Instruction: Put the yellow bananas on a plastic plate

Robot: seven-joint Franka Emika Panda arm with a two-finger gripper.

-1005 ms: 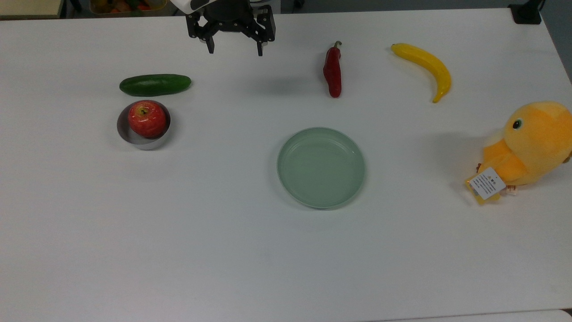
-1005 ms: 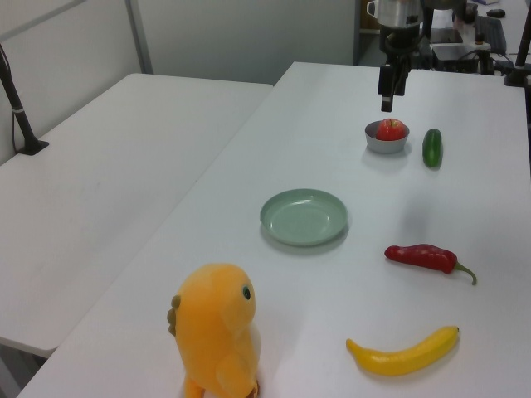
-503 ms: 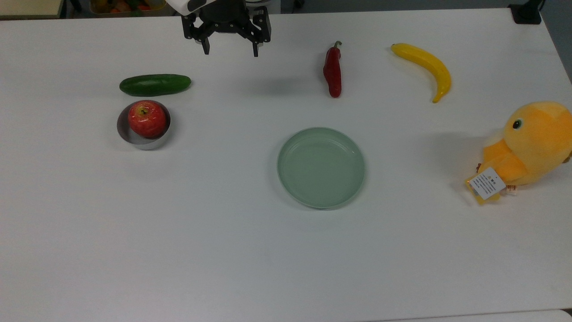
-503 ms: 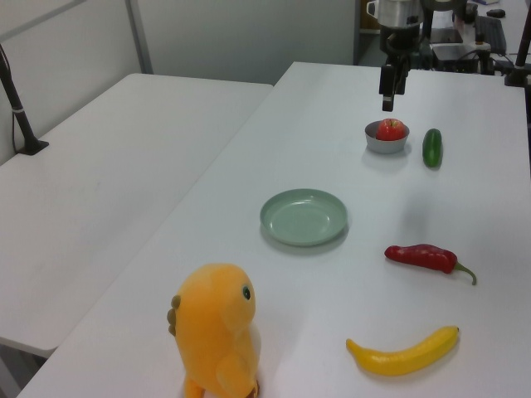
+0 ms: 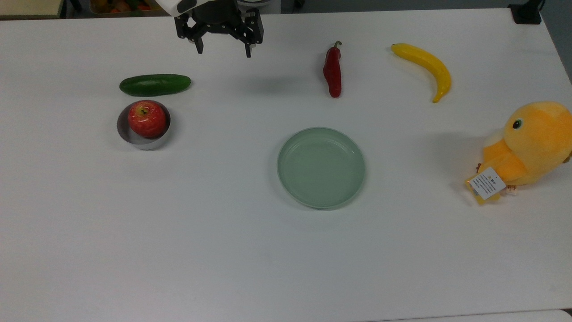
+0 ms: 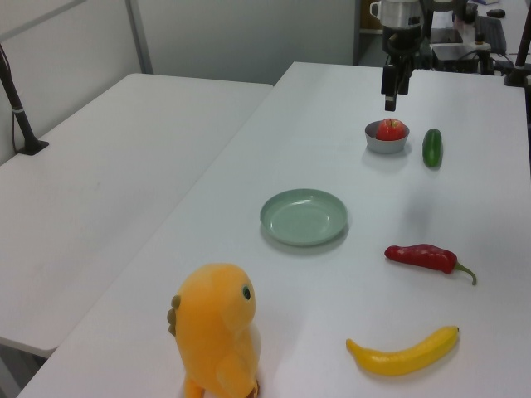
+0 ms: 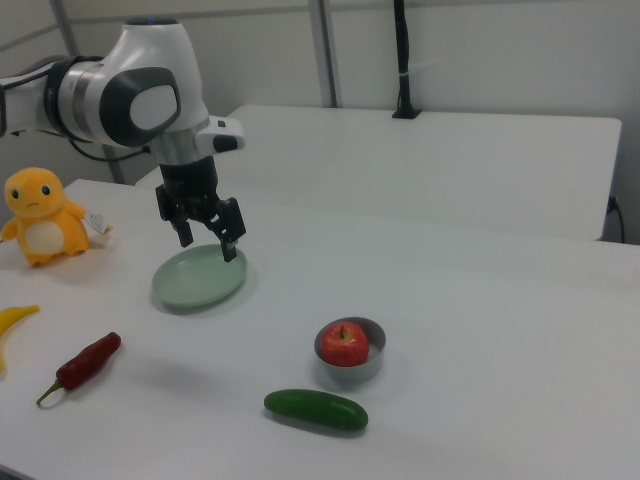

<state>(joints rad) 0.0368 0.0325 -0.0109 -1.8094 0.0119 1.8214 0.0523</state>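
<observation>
Overhead, pincer [image 5: 222, 49] spread, empty; yellow banana [image 5: 425, 68] whole, right view crops it.

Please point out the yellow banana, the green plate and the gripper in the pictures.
yellow banana [image 5: 426, 65], top view, middle of its curved body.
green plate [image 5: 321, 167], top view, bare floor of the dish.
gripper [image 5: 222, 48], top view, midway between its open fingers.

Looks like a robotics lab or test room. Plain white table [image 5: 178, 250] laid out with props: toy-like cucumber [image 5: 154, 85], red pepper [image 5: 332, 70], plush duck [image 5: 532, 145], apple [image 5: 147, 118] in a metal bowl [image 5: 144, 142]. Second white table [image 6: 108, 182] on the left view's left, bare grey walls, metal posts [image 7: 324, 52], cluttered equipment at the left view's far right. White robot arm [image 7: 120, 95] mounted over the table.
</observation>
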